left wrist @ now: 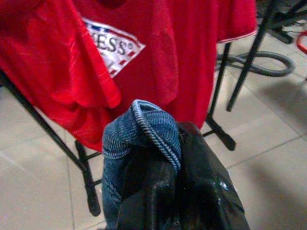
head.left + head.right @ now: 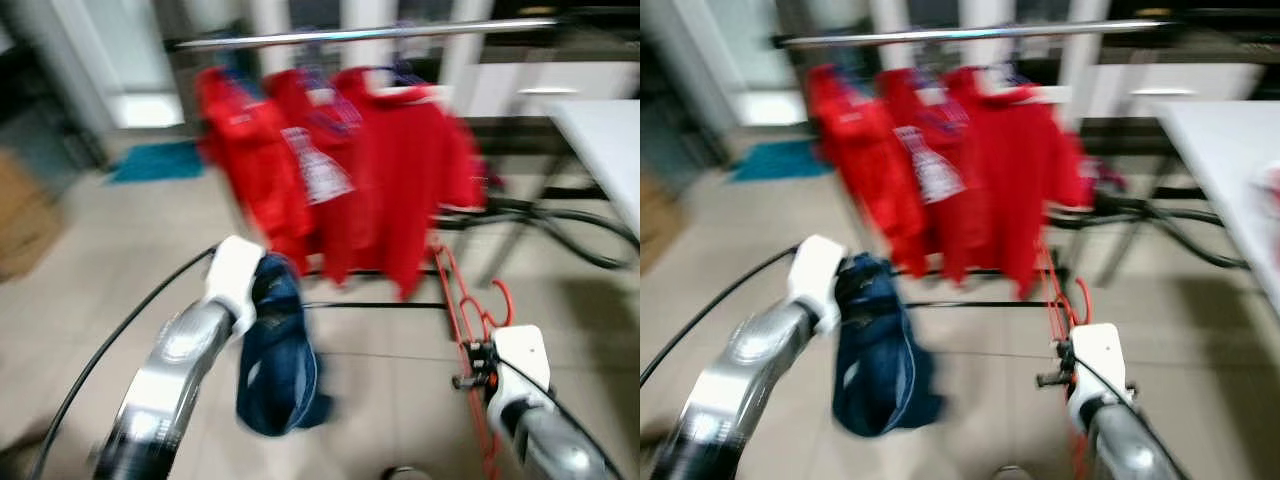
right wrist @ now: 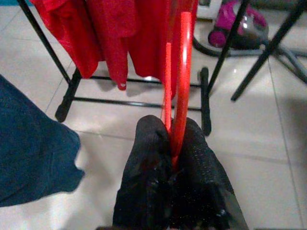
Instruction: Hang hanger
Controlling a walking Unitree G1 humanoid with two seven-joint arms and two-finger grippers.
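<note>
A red plastic hanger (image 2: 462,300) stands upright in my right gripper (image 3: 171,143), whose fingers are shut on it; its hook (image 2: 499,298) shows beside the wrist. My left gripper (image 1: 168,158) is shut on a fold of blue denim garment (image 2: 278,350) that hangs down from it. Ahead stands a clothes rack with a silver rail (image 2: 365,34) carrying several red shirts (image 2: 385,170) on hangers. Both grippers are held in front of the rack, below the shirts. The head views are blurred.
The rack's black legs and base bars (image 3: 139,101) rest on the tiled floor. A pink vacuum cleaner (image 3: 237,21) with a grey hose (image 2: 560,225) lies to the right. A white table (image 2: 605,140) is at the right, a blue mat (image 2: 155,160) at the far left.
</note>
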